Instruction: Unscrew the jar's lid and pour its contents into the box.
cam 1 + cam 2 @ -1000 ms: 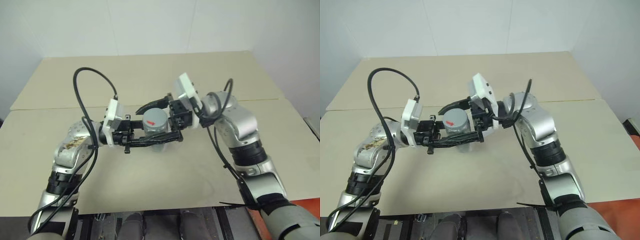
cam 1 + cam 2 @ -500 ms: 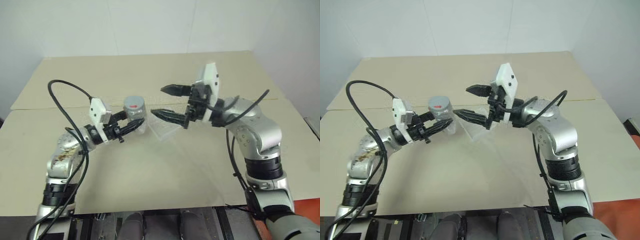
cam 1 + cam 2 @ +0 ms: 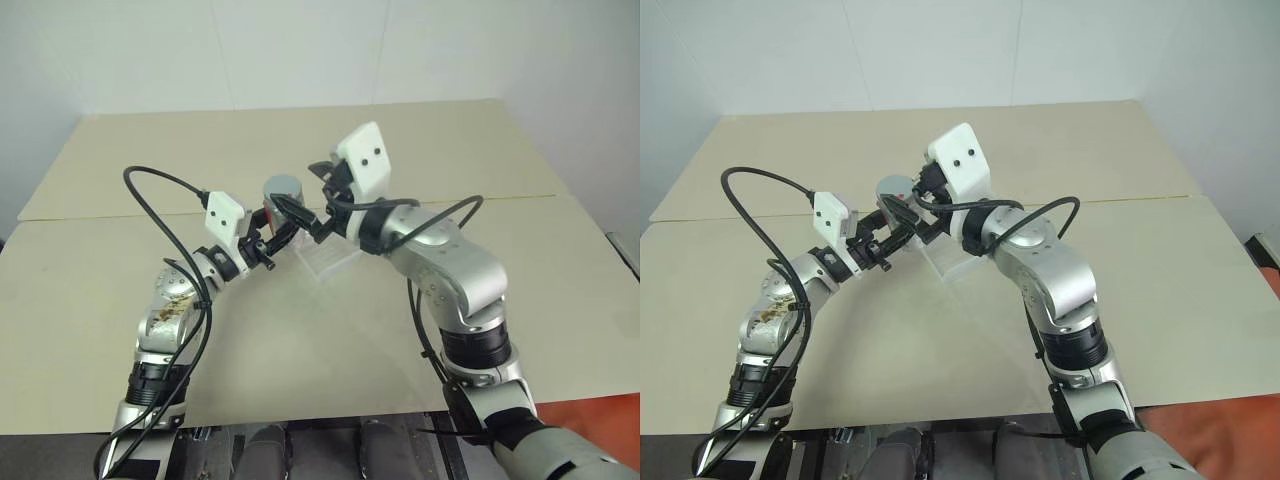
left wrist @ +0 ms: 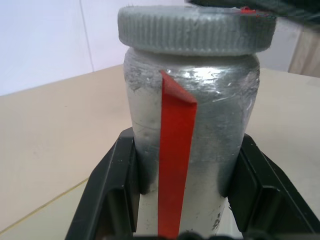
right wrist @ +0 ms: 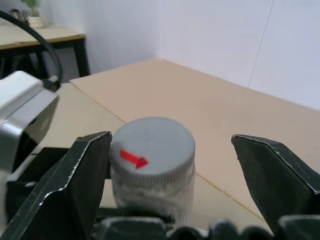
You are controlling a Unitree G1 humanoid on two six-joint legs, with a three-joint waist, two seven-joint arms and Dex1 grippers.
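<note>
My left gripper (image 3: 274, 226) is shut on the body of the jar (image 4: 190, 150), a silvery cylinder with a red stripe, and holds it upright above the table. Both black fingers (image 4: 117, 200) press on its sides. The grey ribbed lid (image 5: 152, 150), with a red mark on top, sits on the jar. My right gripper (image 3: 303, 192) is open, level with the lid, one finger on each side. One finger (image 5: 85, 170) is close to the lid's rim and the other stands well off. The clear shallow box (image 3: 335, 258) lies on the table just below both grippers. The contents are hidden inside the jar.
The tan tabletop (image 3: 300, 350) is made of two boards with a seam across the middle. A black cable (image 3: 160, 180) loops up from my left wrist. A white wall stands behind the table's far edge.
Half a second ago the grippers stood apart. Since then the left one has carried the jar toward the middle, and the open right gripper has swung back over it to flank the lid.
</note>
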